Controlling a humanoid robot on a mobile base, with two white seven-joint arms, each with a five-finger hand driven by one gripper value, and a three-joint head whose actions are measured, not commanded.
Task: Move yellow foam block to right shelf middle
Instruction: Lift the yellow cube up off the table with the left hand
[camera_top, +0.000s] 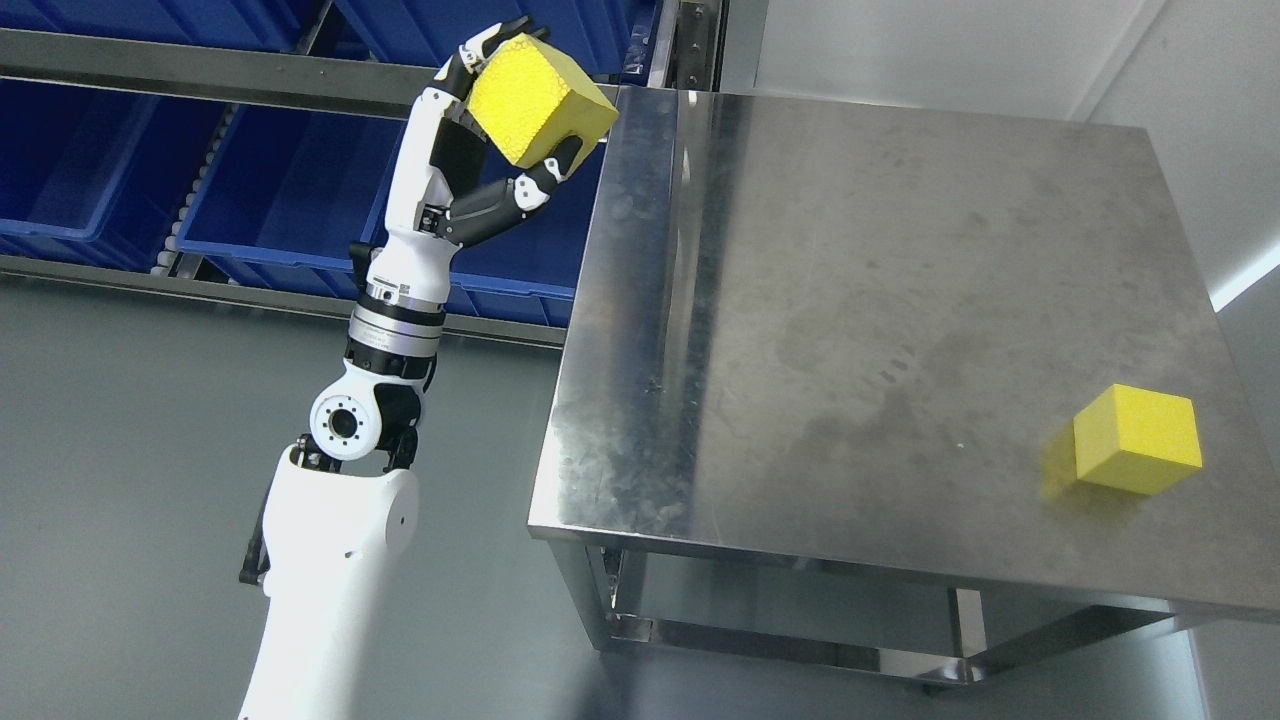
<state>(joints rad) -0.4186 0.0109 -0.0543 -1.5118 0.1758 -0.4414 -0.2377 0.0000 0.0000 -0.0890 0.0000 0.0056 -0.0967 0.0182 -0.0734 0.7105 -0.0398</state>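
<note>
While the white forearm enters at the lower left and is cut off by the bottom edge, the left hand (480, 150) rises past the left side of the steel table (850, 300) and grips a yellow foam block (538, 100), fingers curled over its top and thumb pressed beneath. That block is tilted and sits off the table's far left corner, in front of the blue bins (270, 190). On the table's near right part a second yellow block (1138, 440) rests alone, well apart from the hand. Beyond, the bins sit on a metal rack (200, 75) whose upper tiers run out of the picture; how deep they are cannot be made out.
</note>
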